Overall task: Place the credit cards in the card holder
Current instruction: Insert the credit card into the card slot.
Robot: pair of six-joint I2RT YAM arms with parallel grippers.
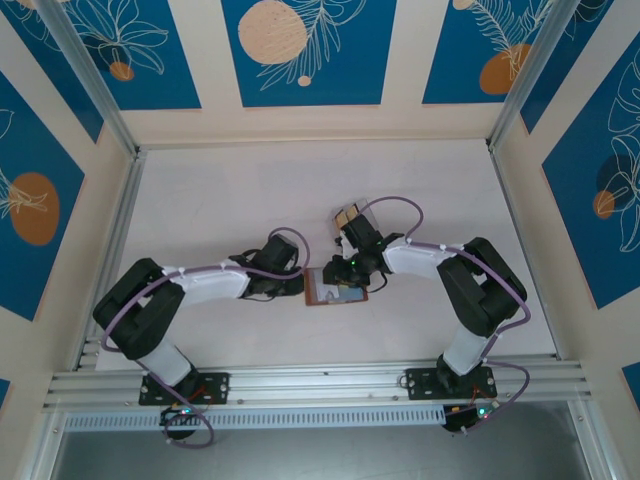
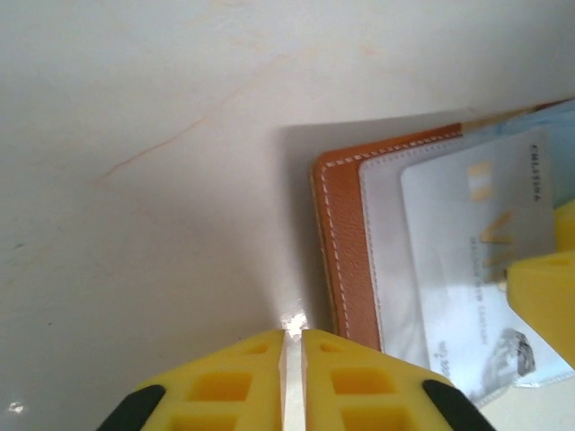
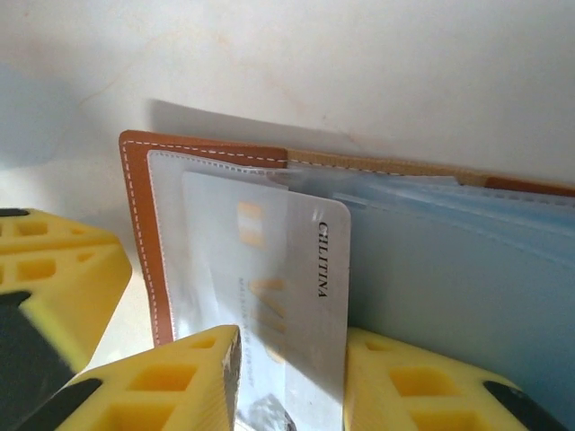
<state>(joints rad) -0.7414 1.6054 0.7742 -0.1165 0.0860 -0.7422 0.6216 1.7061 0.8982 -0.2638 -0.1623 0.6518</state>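
The left gripper [image 2: 293, 339] has its jaws together, tips low over the worktop [image 2: 135, 224] and just beside the left edge of the wallet [image 2: 346, 251]. The wallet lies open about midway between the worktop's side edges, toward the near edge. The right gripper [image 3: 292, 350] has its jaws open at a card [image 3: 269, 260], which sits partly inside the wallet's clear sleeve. A clear box [image 1: 350, 214] stands just behind that gripper.
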